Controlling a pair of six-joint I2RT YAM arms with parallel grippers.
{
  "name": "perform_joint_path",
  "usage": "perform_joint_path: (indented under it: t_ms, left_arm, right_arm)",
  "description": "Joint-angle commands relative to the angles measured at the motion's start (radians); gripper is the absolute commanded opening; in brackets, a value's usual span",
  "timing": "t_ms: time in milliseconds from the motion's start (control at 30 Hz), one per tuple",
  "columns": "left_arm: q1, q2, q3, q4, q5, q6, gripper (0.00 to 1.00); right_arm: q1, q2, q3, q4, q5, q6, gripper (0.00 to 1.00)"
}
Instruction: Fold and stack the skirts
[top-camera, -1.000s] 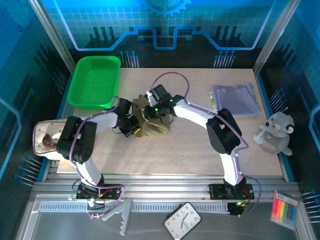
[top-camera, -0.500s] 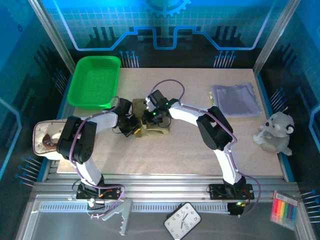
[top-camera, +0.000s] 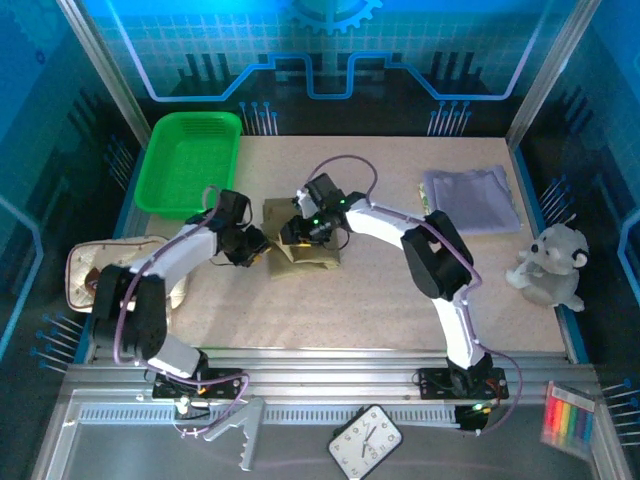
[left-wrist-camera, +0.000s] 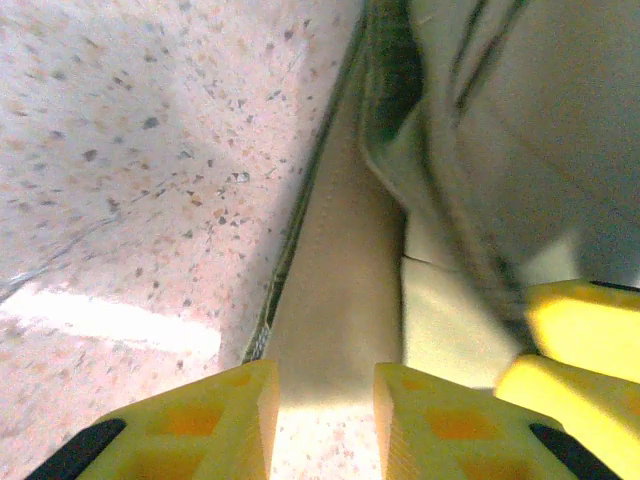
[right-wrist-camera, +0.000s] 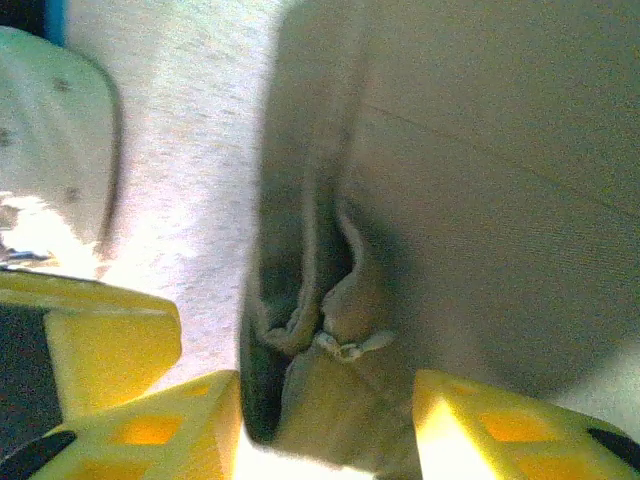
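The olive-tan skirt (top-camera: 305, 250) lies folded on the table's middle. My left gripper (top-camera: 256, 244) sits at its left edge, and in the left wrist view this gripper (left-wrist-camera: 325, 420) is open, with bare table and the skirt's hem (left-wrist-camera: 340, 300) between its fingers. My right gripper (top-camera: 299, 226) rests over the skirt's top. Its jaws (right-wrist-camera: 325, 425) are open around a bunched fold of the olive-tan skirt (right-wrist-camera: 450, 200) without pinching it. The lavender skirt (top-camera: 472, 198) lies folded at the back right. A pale yellow skirt edge (top-camera: 424, 196) peeks out on its left.
A green basket (top-camera: 190, 165) stands at the back left. A beige pouch (top-camera: 85, 275) lies at the left edge near my left arm. A grey plush toy (top-camera: 548, 265) sits at the right edge. Free tabletop lies in front of the olive-tan skirt.
Both grippers have opened and let go of the olive-tan skirt, which is still bunched, with a raised fold between my right jaws. My left arm has straightened and its elbow swung outward to the left.
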Motion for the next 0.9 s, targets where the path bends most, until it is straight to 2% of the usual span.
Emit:
perform_joint_path:
  t_ms: [0, 100, 167, 200, 300, 400, 500, 600, 667, 733, 867]
  left_arm:
    - [0.005, -0.054, 0.013, -0.102, -0.052, 0.027, 0.32]
    - [0.002, -0.049, 0.031, -0.048, 0.009, 0.011, 0.31]
    - [-0.009, -0.025, 0.052, 0.006, 0.071, -0.002, 0.31]
    - [-0.019, -0.009, 0.068, 0.027, 0.092, -0.003, 0.31]
    - [-0.066, 0.055, 0.133, 0.050, 0.110, 0.001, 0.30]
    - [-0.088, 0.137, 0.161, 0.081, 0.114, -0.030, 0.26]
    - [-0.085, 0.211, 0.166, 0.088, 0.072, -0.049, 0.26]
    - [-0.077, 0.283, 0.163, 0.094, 0.062, -0.046, 0.26]
    - [-0.074, 0.315, 0.160, 0.089, 0.047, -0.034, 0.26]
    - [-0.072, 0.340, 0.165, 0.083, 0.027, -0.009, 0.27]
    - [-0.070, 0.406, 0.236, 0.041, -0.031, 0.085, 0.31]
  right_arm:
    - [-0.048, -0.102, 0.042, -0.074, -0.022, -0.083, 0.51]
    - [-0.099, -0.084, 0.074, -0.123, 0.026, -0.111, 0.49]
    - [-0.140, -0.046, 0.098, -0.128, 0.027, -0.116, 0.25]
    - [-0.153, -0.020, 0.119, -0.134, 0.023, -0.124, 0.17]
    - [-0.177, 0.083, 0.242, -0.213, 0.017, -0.185, 0.06]
    - [-0.177, 0.198, 0.403, -0.329, 0.006, -0.267, 0.02]
    - [-0.177, 0.318, 0.544, -0.427, -0.013, -0.306, 0.00]
    - [-0.181, 0.384, 0.598, -0.492, 0.083, -0.273, 0.00]
    - [-0.195, 0.389, 0.567, -0.506, 0.143, -0.205, 0.00]
    - [-0.214, 0.350, 0.466, -0.474, 0.147, -0.134, 0.00]
    - [-0.221, 0.107, 0.024, -0.229, 0.106, 0.046, 0.01]
